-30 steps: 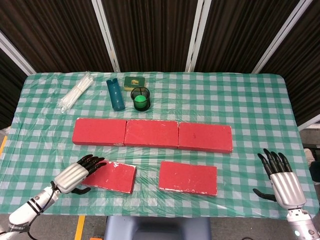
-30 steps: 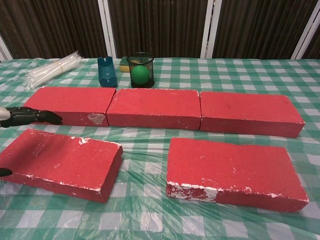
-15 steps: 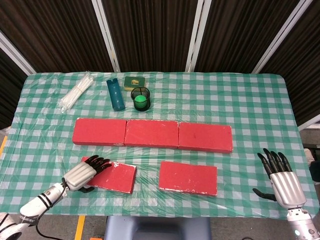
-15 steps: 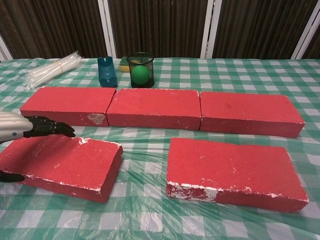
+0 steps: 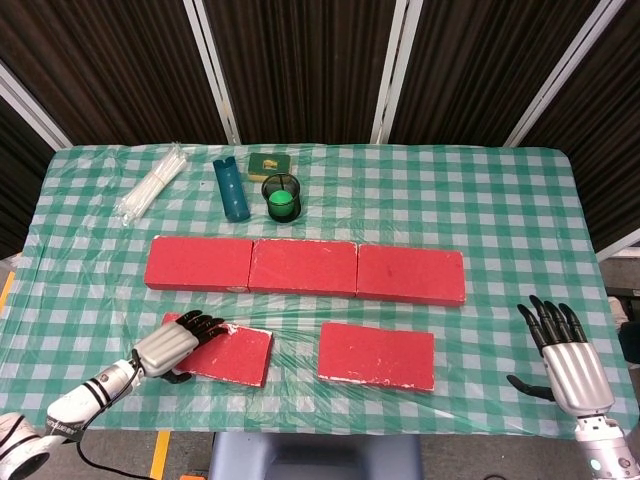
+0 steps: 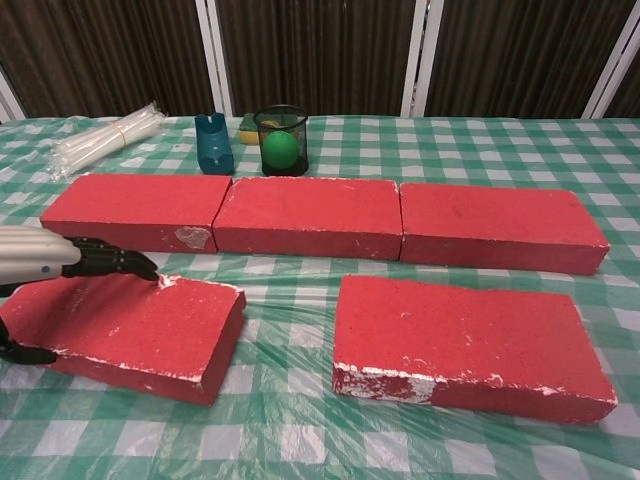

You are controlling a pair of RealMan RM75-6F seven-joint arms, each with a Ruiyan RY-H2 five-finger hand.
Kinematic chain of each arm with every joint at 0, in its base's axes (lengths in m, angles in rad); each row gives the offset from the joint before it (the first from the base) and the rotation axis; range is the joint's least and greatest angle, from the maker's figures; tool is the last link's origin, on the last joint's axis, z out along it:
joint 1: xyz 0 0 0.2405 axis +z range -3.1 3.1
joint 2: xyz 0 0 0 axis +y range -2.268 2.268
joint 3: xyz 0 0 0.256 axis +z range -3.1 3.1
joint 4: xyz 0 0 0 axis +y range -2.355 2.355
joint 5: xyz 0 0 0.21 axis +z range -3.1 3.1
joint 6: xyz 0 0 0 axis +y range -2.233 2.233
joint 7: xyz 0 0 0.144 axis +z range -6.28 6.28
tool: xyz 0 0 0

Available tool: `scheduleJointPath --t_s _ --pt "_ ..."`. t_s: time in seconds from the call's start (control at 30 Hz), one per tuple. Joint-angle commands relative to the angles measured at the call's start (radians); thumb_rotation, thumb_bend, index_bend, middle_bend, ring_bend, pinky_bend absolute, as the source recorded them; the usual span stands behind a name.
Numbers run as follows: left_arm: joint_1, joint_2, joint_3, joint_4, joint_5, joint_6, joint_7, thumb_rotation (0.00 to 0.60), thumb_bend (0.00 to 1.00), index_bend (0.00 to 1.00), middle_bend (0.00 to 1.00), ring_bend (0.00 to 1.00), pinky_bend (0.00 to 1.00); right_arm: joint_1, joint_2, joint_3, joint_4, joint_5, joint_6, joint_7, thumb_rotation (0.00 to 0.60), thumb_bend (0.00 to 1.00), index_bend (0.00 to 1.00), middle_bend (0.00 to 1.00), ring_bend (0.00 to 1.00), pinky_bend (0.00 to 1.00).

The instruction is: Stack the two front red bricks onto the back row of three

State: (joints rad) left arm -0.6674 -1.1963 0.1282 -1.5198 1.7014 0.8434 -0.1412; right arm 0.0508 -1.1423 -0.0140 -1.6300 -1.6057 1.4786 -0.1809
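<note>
Three red bricks form the back row: left (image 5: 198, 264), middle (image 5: 303, 268) and right (image 5: 410, 274). In front lie two more, the front left brick (image 5: 232, 353) (image 6: 130, 325) and the front right brick (image 5: 376, 355) (image 6: 465, 335). My left hand (image 5: 170, 345) (image 6: 50, 262) straddles the left end of the front left brick. Its fingers (image 6: 110, 264) stretch out over the brick's top, and the thumb sits at the brick's near side. The brick lies flat on the cloth. My right hand (image 5: 563, 355) rests open at the table's right front, well away from the bricks.
At the back stand a black mesh cup (image 5: 282, 197) with a green ball, a teal holder (image 5: 231, 188), a small yellow-green block (image 5: 269, 163) and a bundle of white straws (image 5: 152, 184). A green checked cloth (image 5: 500, 200) under clear plastic covers the table.
My left hand has slid right and further over the front left brick's left end, with the thumb now at its near side. The bricks and the right hand have barely moved.
</note>
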Motion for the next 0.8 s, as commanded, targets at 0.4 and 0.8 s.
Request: scheduleJointPath --t_s 0.4,0.8 --pt "-0.034 -0.008 0.005 0.015 -0.022 -0.038 -0.002 0.6 0.27 0.0 0.0 0.0 0.0 0.0 -0.001 0.003 0.0 0.008 -0.001 -0.004 0.534 0.09 0.0 0.0 0.0 0.0" --pt "-0.068 -0.013 -0.011 0.01 -0.069 -0.089 0.048 0.6 0.27 0.0 0.0 0.0 0.0 0.003 -0.003 0.004 0.0 0.012 -0.009 -0.009 0.534 0.09 0.0 0.0 0.0 0.0"
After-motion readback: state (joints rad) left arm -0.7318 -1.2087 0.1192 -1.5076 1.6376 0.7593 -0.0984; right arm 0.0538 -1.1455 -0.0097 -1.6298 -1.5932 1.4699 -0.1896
